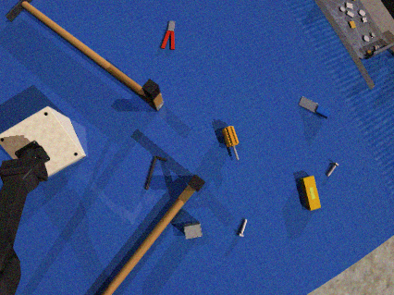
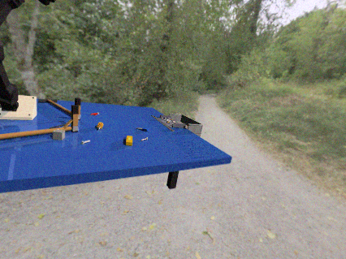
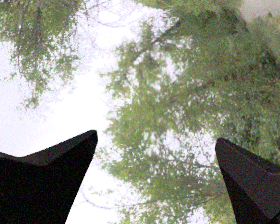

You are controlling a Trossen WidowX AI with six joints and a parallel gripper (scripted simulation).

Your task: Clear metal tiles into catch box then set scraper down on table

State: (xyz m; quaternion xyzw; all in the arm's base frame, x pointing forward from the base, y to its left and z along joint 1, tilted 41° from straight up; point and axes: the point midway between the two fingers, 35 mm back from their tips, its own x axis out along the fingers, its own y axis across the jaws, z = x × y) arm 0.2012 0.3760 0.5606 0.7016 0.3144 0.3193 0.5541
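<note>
My gripper (image 3: 159, 141) is open, with only trees and sky between and beyond its fingers in the wrist view. A long scraper-like tool (image 1: 83, 48) lies on the table, with a wooden handle, a wide dark blade at the upper left and a black block at its other end. A second long wooden-handled tool (image 1: 148, 239) (image 2: 32, 133) lies nearer; its far end is out of view. Several white and orange tiles (image 1: 349, 6) lie on the grey steel plate (image 1: 335, 14). The grey catch box (image 2: 195, 128) is at the plate's far end. Its inside is hidden.
Between the tools and plate lie red pliers (image 1: 166, 36), a yellow-handled screwdriver (image 1: 230, 136), a blue-handled scraper (image 1: 309, 104), a yellow block (image 1: 311, 192) (image 2: 129, 140), a grey block (image 1: 192, 230) (image 2: 58, 135), a hex key (image 1: 151, 173) and bolts (image 1: 243, 227) (image 1: 332, 169). A long bar (image 1: 344, 36) borders the plate.
</note>
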